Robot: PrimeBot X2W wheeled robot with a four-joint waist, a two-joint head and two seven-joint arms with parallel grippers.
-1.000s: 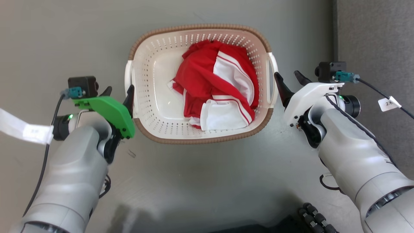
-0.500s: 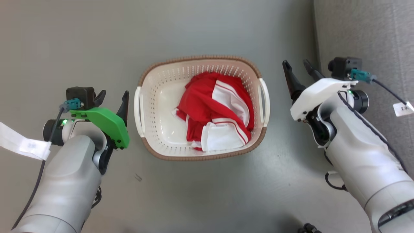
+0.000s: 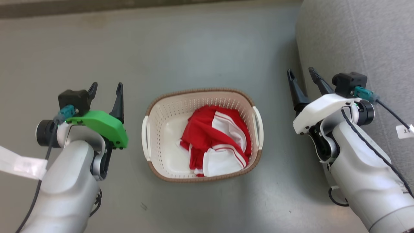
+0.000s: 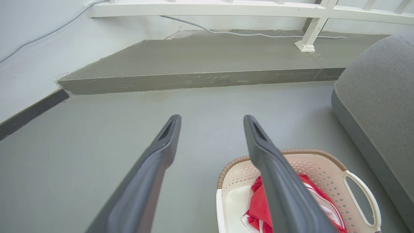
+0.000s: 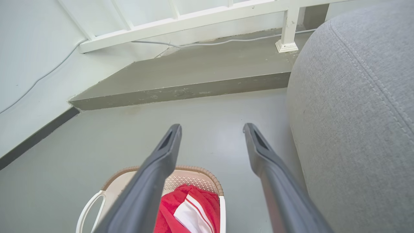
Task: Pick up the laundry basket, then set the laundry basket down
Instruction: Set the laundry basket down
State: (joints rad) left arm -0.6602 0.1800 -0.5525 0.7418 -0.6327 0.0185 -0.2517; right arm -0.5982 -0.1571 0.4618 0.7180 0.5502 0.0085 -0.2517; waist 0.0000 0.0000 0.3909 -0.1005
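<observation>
The left tool (image 3: 107, 85) is hanging released, its two long dark fingers (image 3: 118, 100) spreading wide and tapering to narrow tips, gripping nothing and touching nothing; in the left wrist view bare floor (image 3: 200, 45) is showing through the gap between them; a glossy green cover (image 3: 100, 124) is capping its wrist; the right tool (image 3: 300, 70) is likewise hanging released, its fingers parting to much the same width and closing on nothing, with a smooth white cover (image 3: 318, 108) behind them; the laundry basket (image 3: 163, 113) is sitting on the floor between the two tools, apart from both; it is a rounded-rectangular tub of cream plastic, its walls pierced with rows of small holes, its rim (image 3: 200, 91) showing a brown woven-look band, and a slim white loop handle (image 3: 145, 137) is standing at each short side; a crumpled red garment (image 3: 197, 136) with white panels and thin stripes is lying inside, heaped toward the robot's right; the floor is looking smooth, matt and grey, faintly scuffed; a rounded grey cushion (image 3: 355, 38) of coarse woven fabric, with a stitched seam, is bulging just beside the right tool, whether touching it I cannot tell; in the wrist views a low concrete-like step (image 4: 194, 81) is rising beyond the floor, with a white railing (image 4: 226, 9) and a thin cable (image 4: 245, 34) above it.
</observation>
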